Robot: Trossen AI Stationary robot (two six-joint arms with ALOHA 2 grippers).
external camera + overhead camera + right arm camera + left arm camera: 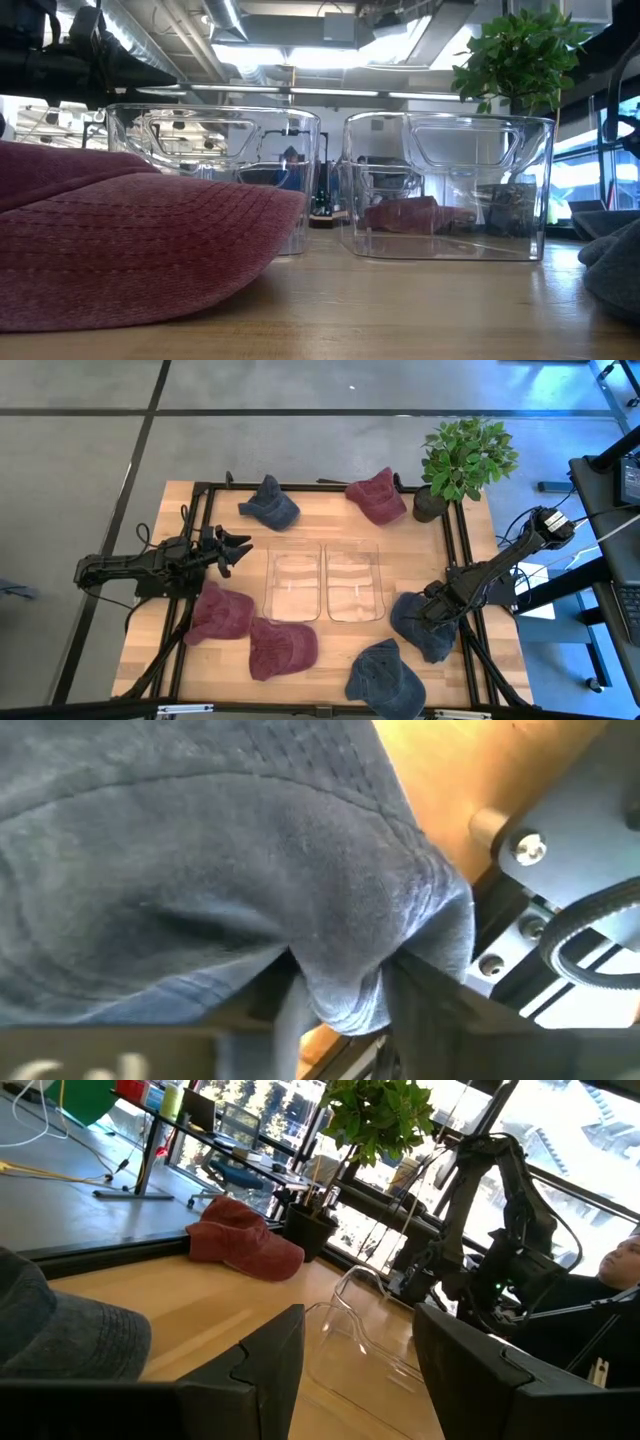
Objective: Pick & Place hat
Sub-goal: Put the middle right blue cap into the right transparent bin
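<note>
Several hats lie on the wooden table. My right gripper is shut on a blue hat near the table's right edge, right of two clear bins. This hat fills the right wrist view. My left gripper is open and empty, above the table left of the bins. Its fingers stand apart in the left wrist view. Other hats: a blue one and a red one at the far side, two red ones and a blue one at the near side. My right gripper pinches a bunched fold at the blue hat's edge between its two fingers. The fingers come slanting down from the table's right side. The rest of the hat lies on the table.
A potted plant stands at the far right corner. A black frame runs around the table. In the low view a red hat lies in front of the left bin, and the right bin stands beside it.
</note>
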